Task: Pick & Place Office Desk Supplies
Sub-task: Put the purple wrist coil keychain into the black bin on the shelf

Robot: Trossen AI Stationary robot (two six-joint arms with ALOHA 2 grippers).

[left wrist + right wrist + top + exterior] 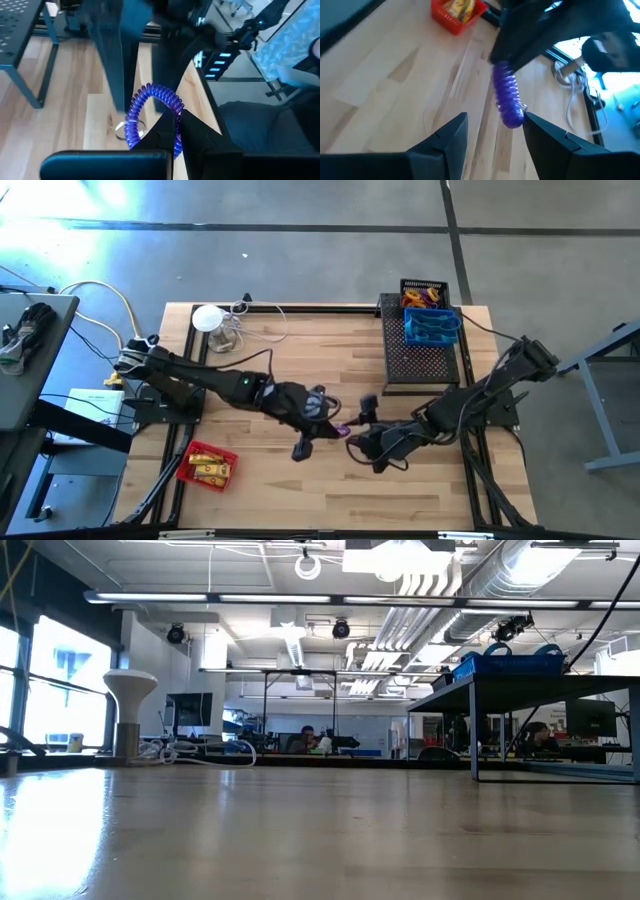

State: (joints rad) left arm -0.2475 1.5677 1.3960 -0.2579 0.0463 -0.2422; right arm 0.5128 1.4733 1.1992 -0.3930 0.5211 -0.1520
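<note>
One purple coil (150,107) in left hand (176,116).

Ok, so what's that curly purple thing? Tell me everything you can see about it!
The purple coil is a springy spiral cord bent into a loop, like a stretchy key wristband, and it looks like shiny plastic. A small silvery ring hangs at one end. It is up off the wooden table, near the middle. The left claw is shut on it and holds it dangling. The right claw is open, with its fingers on either side of the coil's lower end.
</note>
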